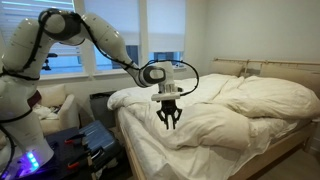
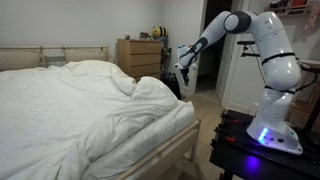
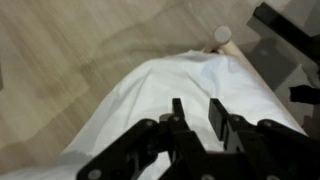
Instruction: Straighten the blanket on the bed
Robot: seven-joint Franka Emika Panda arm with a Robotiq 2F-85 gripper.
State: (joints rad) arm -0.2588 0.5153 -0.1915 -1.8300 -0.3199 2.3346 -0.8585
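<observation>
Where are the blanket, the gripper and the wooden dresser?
blanket (image 1: 255, 100): exterior view, on its puffy top surface.
gripper (image 1: 168, 123): exterior view, midway between its fingertips.
wooden dresser (image 2: 139, 58): exterior view, on its drawer front.

Bright windows (image 1: 160, 25), white armchair (image 1: 55, 103), wooden dresser (image 2: 138, 57), pale, perhaps wooden floor (image 3: 80, 60)

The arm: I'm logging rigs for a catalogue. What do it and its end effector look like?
The arm is glossy white, with rounded segments and dark joint seams. A thin dark cable loops beside the wrist. The end effector is black, with two slim fingers. The base glows blue-violet.
</observation>
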